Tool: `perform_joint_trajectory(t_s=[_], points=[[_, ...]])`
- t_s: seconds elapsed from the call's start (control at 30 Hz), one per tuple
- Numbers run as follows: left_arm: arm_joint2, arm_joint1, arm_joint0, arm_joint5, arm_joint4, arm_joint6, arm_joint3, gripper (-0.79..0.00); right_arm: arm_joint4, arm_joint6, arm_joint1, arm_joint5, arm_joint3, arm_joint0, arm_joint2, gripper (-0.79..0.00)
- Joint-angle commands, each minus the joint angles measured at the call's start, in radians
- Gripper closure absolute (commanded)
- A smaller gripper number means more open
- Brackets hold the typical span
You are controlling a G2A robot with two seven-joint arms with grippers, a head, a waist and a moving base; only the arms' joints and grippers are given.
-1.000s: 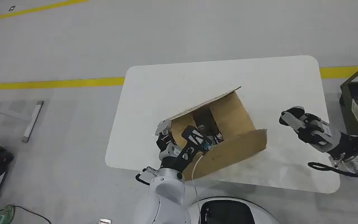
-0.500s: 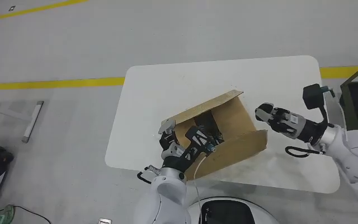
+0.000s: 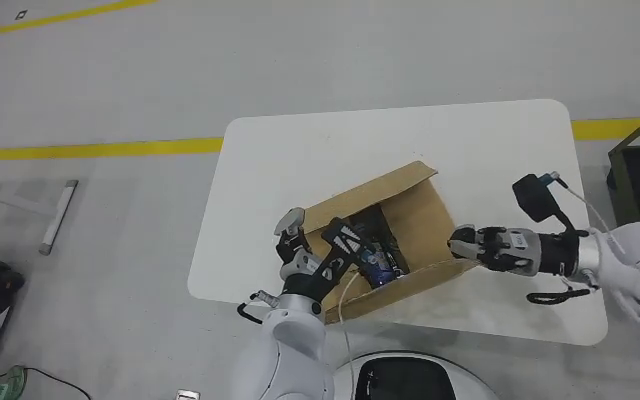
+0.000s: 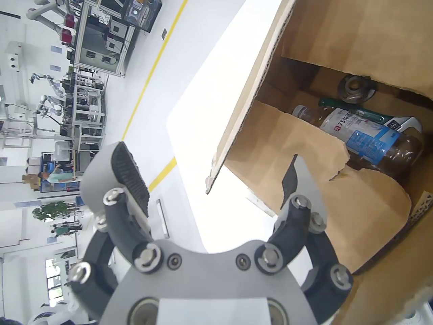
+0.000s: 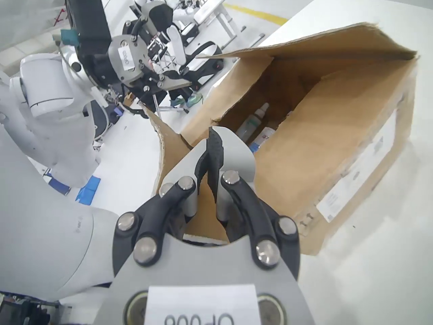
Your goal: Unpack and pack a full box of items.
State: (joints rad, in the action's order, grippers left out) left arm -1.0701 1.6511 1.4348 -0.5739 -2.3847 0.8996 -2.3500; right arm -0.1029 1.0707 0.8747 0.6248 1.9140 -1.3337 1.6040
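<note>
Your box (image 3: 425, 200) sits open in the middle of the counter (image 3: 300, 160), turned at an angle, top flaps raised. Your left end effector (image 4: 206, 160) is spread wide at one short end of the box. One finger (image 4: 125, 167) hangs outside, over the counter. The other sits on the inner side of the torn short flap (image 4: 314, 167). You can't tell from these views whether either pad touches the cardboard.

At the opposite end, your right end effector (image 5: 211, 150) is closed, empty, at the end of the long flap (image 3: 415, 272), the one on the robot's side. Cardboard shows behind its fingers.

Now the contents, all down on the box floor. A clear bottle (image 4: 365, 136) with a blue label lies on its side against the short flap. Just beside it lies a wrench (image 4: 372, 118) with a green handle. A metal nut (image 4: 355, 87) rests a little farther in, under the far flap's edge. From the right wrist, a clear bottle with a pointed tip lies deep inside too.
</note>
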Motion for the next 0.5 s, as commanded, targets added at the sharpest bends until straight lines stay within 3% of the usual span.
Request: perform_joint_trajectory(t_s=[0.0, 0.13, 0.47], points=[[-0.005, 0.000, -0.006, 0.005, 0.006, 0.004, 0.000, -0.785, 0.013, 0.030, -0.004, 0.015, 0.008, -0.014, 0.011, 0.000], [-0.016, 0.002, -0.010, 0.028, 0.020, 0.018, 0.000, -0.785, 0.069, 0.043, -0.011, 0.082, 0.048, -0.064, 0.020, 0.000], [-0.024, 0.002, -0.013, 0.063, 0.036, 0.040, 0.000, -0.785, 0.238, -0.074, -0.022, 0.197, 0.051, -0.182, 0.018, 0.000]])
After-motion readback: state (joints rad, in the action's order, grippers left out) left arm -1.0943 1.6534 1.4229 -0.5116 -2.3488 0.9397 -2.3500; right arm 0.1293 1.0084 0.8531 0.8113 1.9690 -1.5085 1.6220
